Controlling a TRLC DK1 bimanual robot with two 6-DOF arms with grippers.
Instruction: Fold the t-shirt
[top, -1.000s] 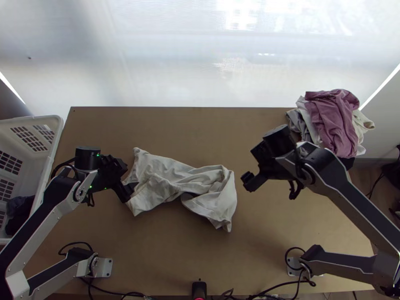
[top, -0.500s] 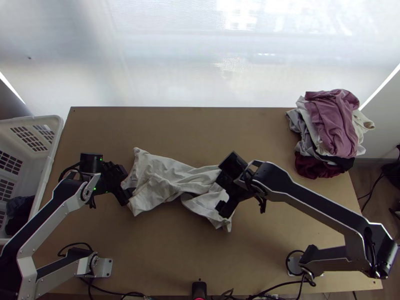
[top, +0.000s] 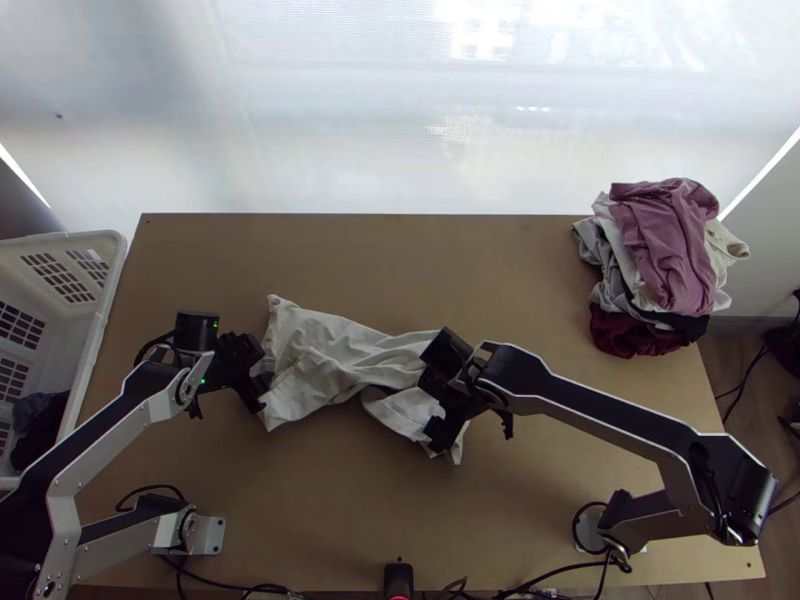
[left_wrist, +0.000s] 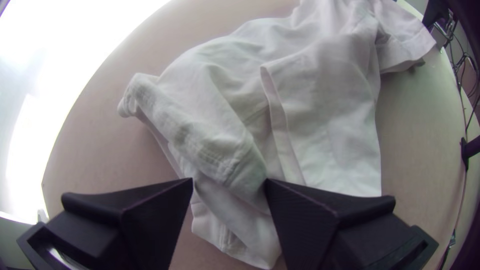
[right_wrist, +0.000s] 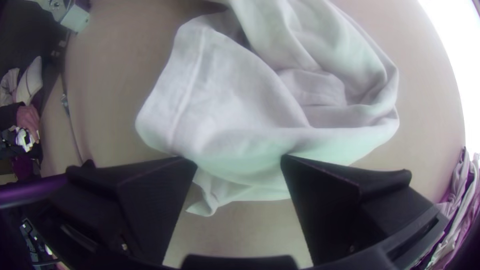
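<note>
At the left, one white basket (top: 113, 262) stands beside the table (top: 520, 520), dark cloth (top: 38, 430) inside. Next comes the first of two grippers, the left gripper (top: 264, 388), open at the left end of the one shirt (top: 335, 360). The shirt lies bunched and twisted on the table, left of the middle. The second, the right gripper (top: 429, 406), is open too, over the shirt's right end. At the far right corner sits one pile (top: 612, 270) of clothes, one pink piece (top: 665, 235) on top, one dark red piece (top: 632, 335) at its near side
</note>
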